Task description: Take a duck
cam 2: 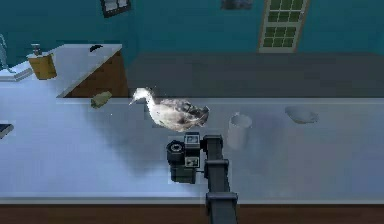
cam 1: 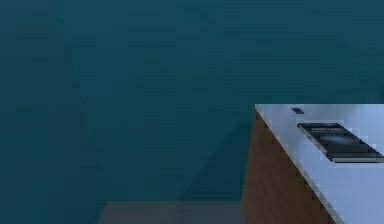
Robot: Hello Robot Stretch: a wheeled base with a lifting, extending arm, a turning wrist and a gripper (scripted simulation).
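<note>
Arm side view: a long pale surface runs across the picture in front of a teal wall. A duck, white with a grey-brown back, is about midway along the surface and nearer its far edge, its head pointing to the view's left. The dark arm rises from the near edge, and the gripper sits just on the near side of the duck. With the duck right behind it, I cannot tell whether the gripper holds anything. A pale cup stands just to the right of the duck, and a shallow bowl lies further right. A small yellowish object lies toward the far left corner.

Forward view: a dark flat object lies on a pale surface with a wooden side.
</note>
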